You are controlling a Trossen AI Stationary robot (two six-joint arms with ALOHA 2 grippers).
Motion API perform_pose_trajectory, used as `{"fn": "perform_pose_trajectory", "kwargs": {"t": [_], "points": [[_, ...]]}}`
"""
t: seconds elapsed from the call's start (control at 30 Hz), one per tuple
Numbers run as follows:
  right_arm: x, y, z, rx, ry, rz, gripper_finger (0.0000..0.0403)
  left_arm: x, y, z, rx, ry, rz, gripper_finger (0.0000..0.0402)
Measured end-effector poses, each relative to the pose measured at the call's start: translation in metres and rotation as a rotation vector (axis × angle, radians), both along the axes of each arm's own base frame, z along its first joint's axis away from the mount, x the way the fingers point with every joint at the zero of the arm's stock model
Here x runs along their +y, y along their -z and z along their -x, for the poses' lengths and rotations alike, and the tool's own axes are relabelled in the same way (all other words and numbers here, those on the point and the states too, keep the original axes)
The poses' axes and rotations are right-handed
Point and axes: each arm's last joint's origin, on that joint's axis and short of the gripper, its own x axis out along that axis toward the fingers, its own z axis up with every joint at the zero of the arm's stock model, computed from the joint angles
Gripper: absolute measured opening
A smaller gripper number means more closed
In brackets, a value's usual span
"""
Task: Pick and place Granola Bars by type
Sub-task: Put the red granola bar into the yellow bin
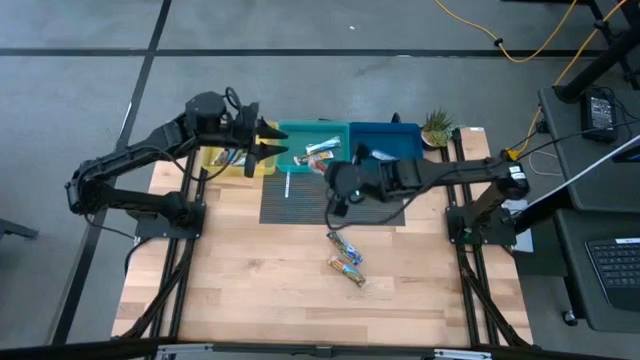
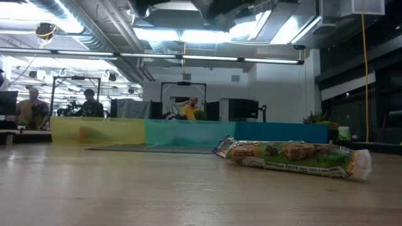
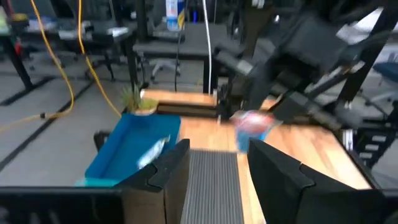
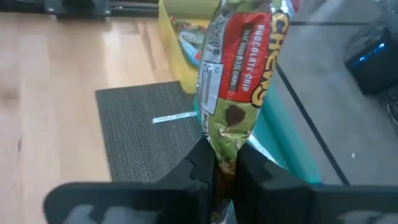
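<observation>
**Right gripper holds a chocolate chip bar above the mat**

A granola bar [image 4: 239,81] in a red and green wrapper marked "chocolate chip" hangs pinched between the fingers of the right gripper [image 4: 225,171], which are pressed together on its lower end. In the high view this right gripper [image 1: 338,188] sits above the dark ribbed mat [image 1: 300,205] at the middle of the wooden table [image 1: 240,290], just in front of the bins.

Two more granola bars [image 1: 346,260] lie on the bare wood nearer the front edge, one just behind the other; the low view shows the nearer one [image 2: 292,157] lying flat with tan and green print.

Along the back of the table stand three bins side by side: a yellow bin [image 1: 215,170], a teal bin [image 1: 290,135] with a few wrapped bars in it, and a blue bin [image 1: 385,135]. A white strip [image 4: 176,116] lies on the mat.

The left gripper [image 1: 268,145] hovers over the joint of the yellow and teal bins, its fingers [image 3: 168,171] spread apart with nothing between them. A small potted plant [image 1: 437,127] stands at the table's back corner beside the blue bin.
</observation>
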Motion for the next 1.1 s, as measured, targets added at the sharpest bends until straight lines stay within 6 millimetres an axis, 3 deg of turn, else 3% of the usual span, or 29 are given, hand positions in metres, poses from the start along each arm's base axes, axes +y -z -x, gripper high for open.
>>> {"fn": "perform_pose_trajectory", "kwargs": {"t": [0.23, 0.53, 0.83, 1.1], "points": [[-0.029, -0.008, -0.011, -0.07, -0.09, 0.01, 0.0039, -0.006, -0.003, -0.003, -0.03, 0.028, -0.004, 0.0203], [-0.048, -0.016, -0.017, -0.134, -0.226, 0.026, 0.0031, -0.01, 0.0, -0.021, -0.055, 0.065, 0.023, 0.028], [-0.058, -0.018, -0.017, -0.135, -0.27, 0.045, 0.0036, -0.009, 0.006, -0.052, -0.125, 0.084, 0.061, 0.0281], [-0.058, -0.018, -0.017, -0.126, -0.303, 0.058, 0.0035, -0.008, 0.012, -0.059, -0.098, 0.057, 0.092, 0.0253]]}}
